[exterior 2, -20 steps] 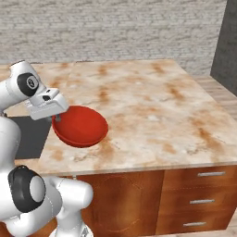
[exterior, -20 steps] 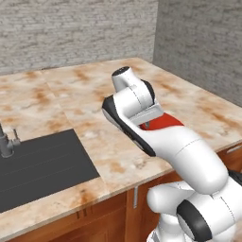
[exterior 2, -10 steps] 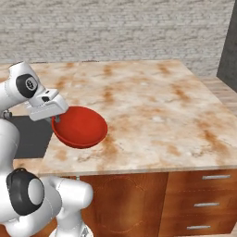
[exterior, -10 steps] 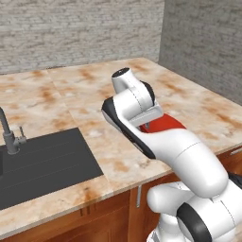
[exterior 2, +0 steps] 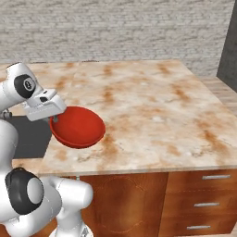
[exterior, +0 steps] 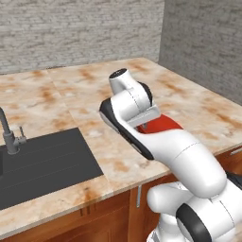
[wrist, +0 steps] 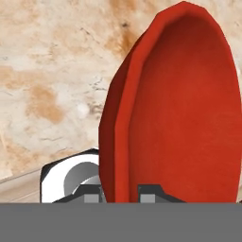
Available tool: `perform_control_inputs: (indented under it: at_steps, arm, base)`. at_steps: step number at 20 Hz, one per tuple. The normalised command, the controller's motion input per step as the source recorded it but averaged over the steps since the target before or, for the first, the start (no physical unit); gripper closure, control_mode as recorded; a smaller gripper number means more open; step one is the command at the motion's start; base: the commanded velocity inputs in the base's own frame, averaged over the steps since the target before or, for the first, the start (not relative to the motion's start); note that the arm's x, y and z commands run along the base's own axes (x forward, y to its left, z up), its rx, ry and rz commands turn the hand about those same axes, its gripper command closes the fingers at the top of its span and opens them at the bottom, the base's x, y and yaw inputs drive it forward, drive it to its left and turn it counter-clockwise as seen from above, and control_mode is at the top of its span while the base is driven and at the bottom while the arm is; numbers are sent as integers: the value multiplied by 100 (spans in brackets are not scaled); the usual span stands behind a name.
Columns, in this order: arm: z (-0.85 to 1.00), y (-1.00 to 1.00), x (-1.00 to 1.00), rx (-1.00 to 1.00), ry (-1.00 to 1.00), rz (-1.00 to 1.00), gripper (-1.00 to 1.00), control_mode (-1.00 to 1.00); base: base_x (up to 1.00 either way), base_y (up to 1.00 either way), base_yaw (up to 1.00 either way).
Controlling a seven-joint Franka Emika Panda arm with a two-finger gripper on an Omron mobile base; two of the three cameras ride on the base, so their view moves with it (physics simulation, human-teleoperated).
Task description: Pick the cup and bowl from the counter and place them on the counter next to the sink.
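Observation:
My gripper (exterior 2: 54,119) is shut on the left rim of the red bowl (exterior 2: 78,127), which hangs just above the front of the beige counter (exterior 2: 148,102). In the hand view the bowl (wrist: 179,108) stands on edge between the fingertips of the gripper (wrist: 120,191), its hollow to the right. From the left base the arm covers most of the bowl (exterior: 163,125). The dark sink (exterior: 42,165) lies to the left of the bowl, with its faucet (exterior: 7,132) at the far left. The cup is out of view.
Grey stone walls close the counter (exterior: 71,94) at the back and right. Wooden cabinets with drawers (exterior 2: 203,203) sit under the front edge. A corner of the sink (exterior 2: 28,134) shows behind my arm.
Both base views have shifted: the sink has come further into the left base view, so the base has driven. The bowl stays in the gripper's hold.

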Motion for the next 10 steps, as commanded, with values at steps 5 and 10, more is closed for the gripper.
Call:
perform_control_inputs:
  at_steps: [5,10]
  arm:
    - [0,9,12,0,0,7,100,-100]
    - [-1,3,86,0,0,9,100,-100]
  base:
    - [0,0,0]
    - [0,0,0]
